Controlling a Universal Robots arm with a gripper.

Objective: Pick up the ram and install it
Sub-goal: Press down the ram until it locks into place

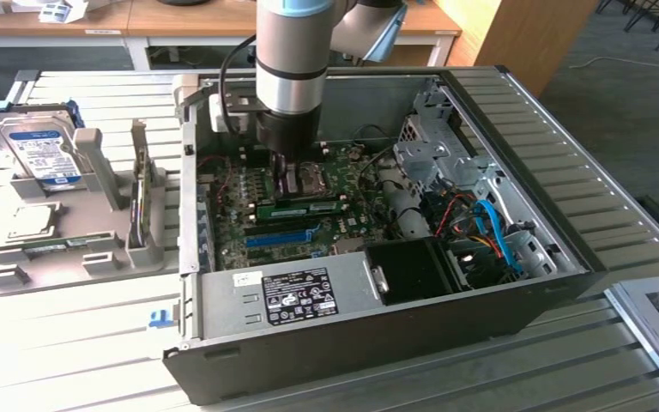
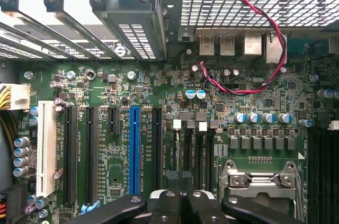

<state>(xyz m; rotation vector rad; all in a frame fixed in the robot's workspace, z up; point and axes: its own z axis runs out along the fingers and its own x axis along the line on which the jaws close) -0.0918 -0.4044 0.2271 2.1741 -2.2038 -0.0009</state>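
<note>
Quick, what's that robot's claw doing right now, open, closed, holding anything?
Gripper: fingers shut, down inside the computer case above the motherboard; whether they hold anything cannot be told.

I counted one blue slot (image 2: 134, 150), one white slot (image 2: 46, 149), and four black expansion slots (image 2: 89, 152) on the motherboard (image 2: 254, 102).

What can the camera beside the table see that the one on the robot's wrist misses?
Exterior view alone: the whole computer case, the hard drive and processor chip on the grey stand, and a green stick already seated on the board. Wrist view alone: the red-black wire loop and white slot up close. Both: the motherboard, blue slot and shut pincer.
</note>
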